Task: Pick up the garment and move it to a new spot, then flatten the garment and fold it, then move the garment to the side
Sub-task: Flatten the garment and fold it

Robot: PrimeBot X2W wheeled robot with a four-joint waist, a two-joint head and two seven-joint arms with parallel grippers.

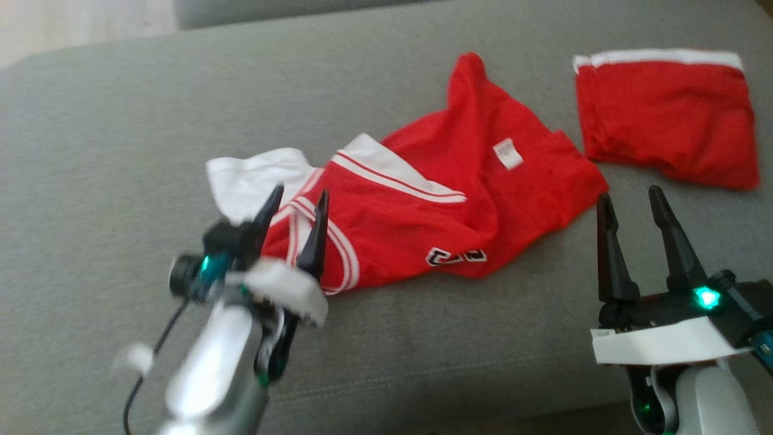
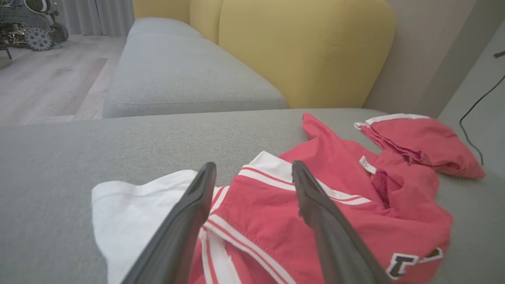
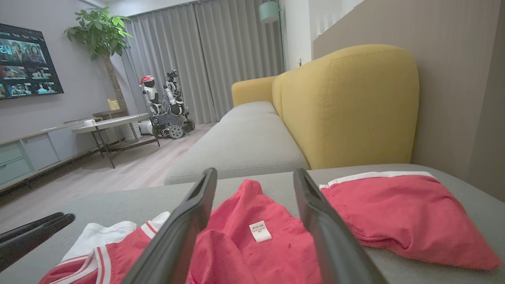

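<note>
Nothing is legible: black-edged characters (image 1: 456, 256) and a white label (image 1: 507, 153) on the garment (image 1: 410, 226) are blurred.

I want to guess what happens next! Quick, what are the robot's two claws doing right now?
Left gripper: open, empty, above the crumpled red and white fabric jersey.
Right gripper: open, empty, above the grey fabric cushion.

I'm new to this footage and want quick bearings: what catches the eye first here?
A crumpled red-and-white jersey lies mid-cushion on the grey sofa, the open left gripper poised at its white-trimmed end. A folded red garment with a white band sits far right, beyond the open right gripper.
</note>
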